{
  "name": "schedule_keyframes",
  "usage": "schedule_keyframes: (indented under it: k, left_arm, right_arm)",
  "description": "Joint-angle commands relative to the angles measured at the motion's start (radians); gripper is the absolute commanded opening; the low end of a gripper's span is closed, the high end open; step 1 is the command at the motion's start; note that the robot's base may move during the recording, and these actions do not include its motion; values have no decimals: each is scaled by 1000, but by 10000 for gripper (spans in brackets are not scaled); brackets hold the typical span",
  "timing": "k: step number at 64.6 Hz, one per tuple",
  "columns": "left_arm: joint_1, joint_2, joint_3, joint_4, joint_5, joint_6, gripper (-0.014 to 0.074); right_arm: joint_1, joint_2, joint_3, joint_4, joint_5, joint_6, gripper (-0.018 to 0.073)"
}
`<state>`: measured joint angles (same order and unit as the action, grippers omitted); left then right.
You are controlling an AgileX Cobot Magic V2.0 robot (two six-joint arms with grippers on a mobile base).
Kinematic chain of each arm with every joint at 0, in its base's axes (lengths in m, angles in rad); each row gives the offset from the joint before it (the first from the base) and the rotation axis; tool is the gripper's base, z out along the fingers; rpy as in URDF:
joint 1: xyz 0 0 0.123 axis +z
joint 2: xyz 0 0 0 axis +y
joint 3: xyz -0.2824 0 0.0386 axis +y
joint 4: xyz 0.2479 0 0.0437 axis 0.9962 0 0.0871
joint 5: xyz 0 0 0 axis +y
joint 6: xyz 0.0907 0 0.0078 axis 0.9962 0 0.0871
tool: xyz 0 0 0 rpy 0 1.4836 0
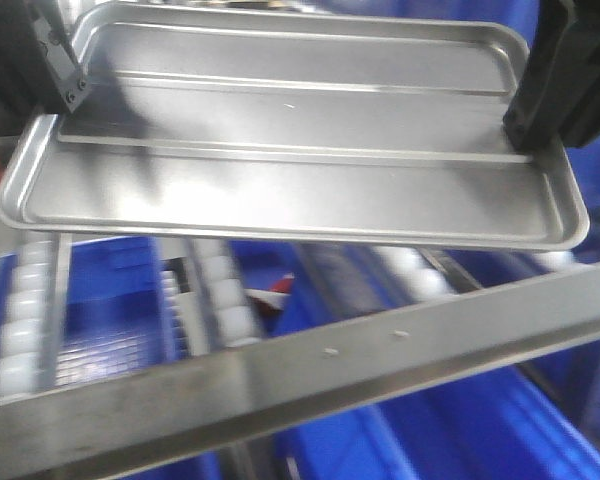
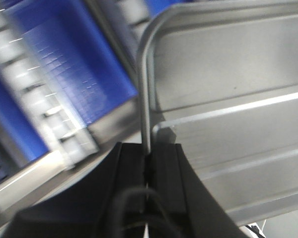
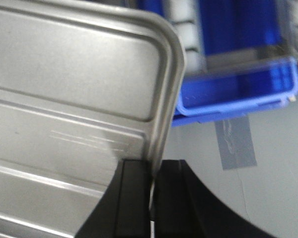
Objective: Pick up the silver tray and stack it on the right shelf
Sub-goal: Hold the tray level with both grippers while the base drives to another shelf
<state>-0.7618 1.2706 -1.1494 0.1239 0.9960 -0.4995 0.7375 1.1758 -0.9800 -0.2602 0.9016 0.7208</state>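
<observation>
Metal fills the middle of the front view: the silver tray (image 1: 290,180) is up in the air, flat side up, with its two long ribs showing. We hold it at both short ends. The left gripper (image 2: 148,153) bites the rim at the upper left of the front view. In the left wrist view its jaws are pressed tight on the thin rim, one on each side. The right gripper (image 3: 151,168) does the same at the upper right, clamped on the rim near a round corner.

Below the tray, low in the front view, is a roller rack (image 1: 130,400). Its flat front bar (image 1: 380,350) with screws runs across the bottom of the frame, and the white rollers (image 1: 25,320) slope away behind it. Blue bins (image 1: 110,320) show through the gaps. The tray does not touch the rollers or the bar. It hangs above them, with its near edge on our side of the bar.

We think we are in the carrying step, just after the lift. We see no other tray on the rack in these views. Next we should move both arms away from this rack together, so the tray stays level and does not twist. It must land on the right shelf, and then both grippers can let go.
</observation>
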Motion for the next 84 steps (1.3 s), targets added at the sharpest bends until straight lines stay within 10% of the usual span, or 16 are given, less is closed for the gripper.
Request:
schedule_keyframes:
  k: [1, 84]
  left_arm:
    - [-11, -25, -27, 26, -5, 21, -93]
    - [-11, -25, -27, 26, -5, 21, -93]
  right_arm:
    - [-1, -24, -37, -47, -35, -21, 57]
    - [-1, -24, -37, -47, -35, -21, 57]
